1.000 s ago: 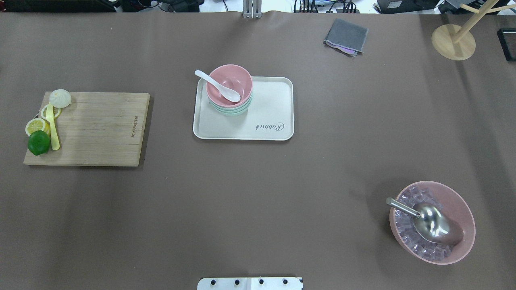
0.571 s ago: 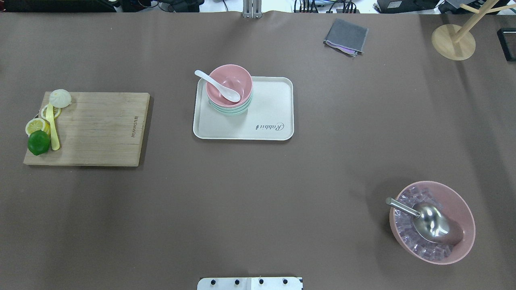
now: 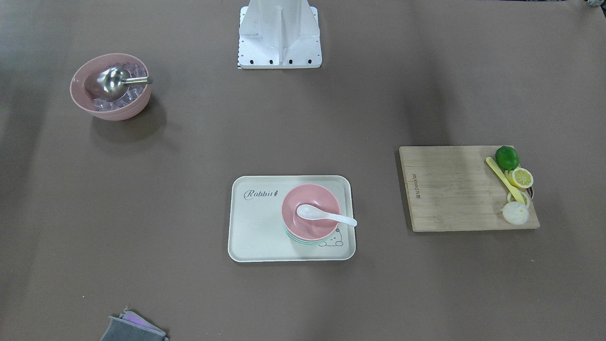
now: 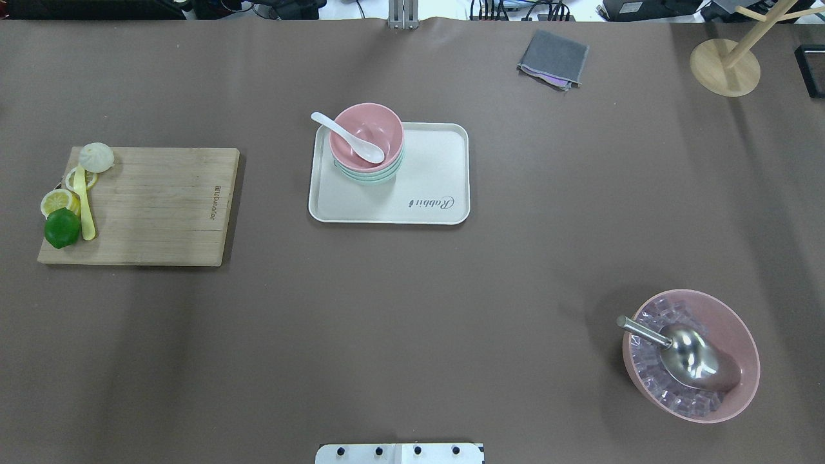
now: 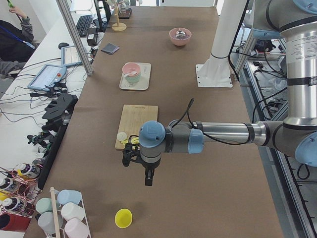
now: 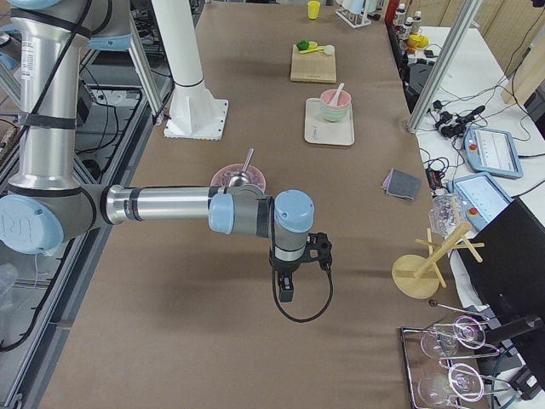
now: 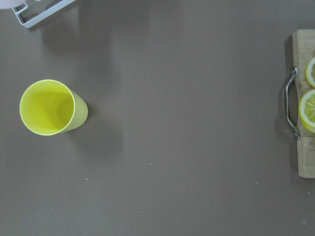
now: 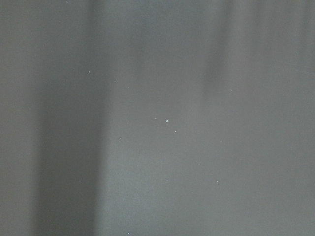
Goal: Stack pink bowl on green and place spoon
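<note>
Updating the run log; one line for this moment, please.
stack: pink bowl on green bowls, on tray | spoon in pink bowl | left hand, right hand: off tray, state unclear

The pink bowl [image 4: 385, 131] is plain matte pink, the green bowls [image 4: 377, 179] pale mint, the spoon [image 4: 351, 138] glossy white. The tray [image 4: 425, 180] is cream with grey lettering, the counter [image 4: 412, 309] plain brown.

Off my left claw [image 5: 148, 181], a yellow cup [image 7: 47, 107] stands upright on the surface [image 7: 172, 123] to one side. The board [image 7: 306, 157] with lemon slices [image 7: 309, 110] lies to the other, also carrying a lime [image 4: 62, 227], a utensil [image 4: 83, 206] and a round white item [image 4: 96, 156]. Near my right claw [image 6: 287, 294] sits the ice bowl [image 6: 258, 179] with its scoop [image 6: 246, 162]. A wooden stand [image 6: 419, 271] is also near, a grey cloth [image 6: 400, 182] farther off. The tray [image 4: 432, 174] lies well apart from both claws.
</note>
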`<state>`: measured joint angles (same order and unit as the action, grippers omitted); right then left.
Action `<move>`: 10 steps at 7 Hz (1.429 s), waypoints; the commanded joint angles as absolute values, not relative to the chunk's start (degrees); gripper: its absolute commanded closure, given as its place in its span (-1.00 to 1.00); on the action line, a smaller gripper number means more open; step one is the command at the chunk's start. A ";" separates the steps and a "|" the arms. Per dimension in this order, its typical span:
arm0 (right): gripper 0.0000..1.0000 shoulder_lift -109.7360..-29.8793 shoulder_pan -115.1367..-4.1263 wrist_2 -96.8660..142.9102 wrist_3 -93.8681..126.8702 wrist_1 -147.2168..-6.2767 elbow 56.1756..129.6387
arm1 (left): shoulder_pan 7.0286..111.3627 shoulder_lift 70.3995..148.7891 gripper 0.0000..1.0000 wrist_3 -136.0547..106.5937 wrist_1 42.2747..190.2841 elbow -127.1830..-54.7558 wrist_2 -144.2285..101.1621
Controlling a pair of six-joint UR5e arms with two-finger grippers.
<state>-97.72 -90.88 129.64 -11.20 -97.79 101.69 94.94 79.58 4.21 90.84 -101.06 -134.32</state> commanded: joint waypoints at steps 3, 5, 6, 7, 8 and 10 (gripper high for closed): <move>-1.00 -98.43 -90.88 129.64 -11.08 -97.73 101.69 | 94.83 78.93 -0.96 4.48 90.88 -102.04 -133.77; -1.00 -98.61 -90.88 129.64 -10.99 -97.82 101.69 | 94.83 78.93 -0.96 4.48 90.88 -101.95 -133.77; -1.00 -98.79 -90.88 129.73 -10.90 -97.82 100.99 | 94.92 78.84 -0.96 4.48 90.97 -102.13 -133.77; -1.00 -98.79 -90.88 129.73 -10.90 -97.82 100.64 | 94.83 78.92 -0.96 4.48 90.97 -102.30 -133.77; -1.00 -98.79 -90.88 129.73 -10.81 -97.82 100.55 | 94.92 78.84 -0.96 4.48 90.97 -102.39 -133.77; -1.00 -98.79 -90.88 129.73 -10.81 -97.82 100.55 | 94.92 78.84 -0.96 4.40 90.88 -102.74 -133.68</move>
<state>-98.78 -90.88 129.72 -10.82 -97.82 100.59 94.91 78.85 4.46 90.91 -102.61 -133.71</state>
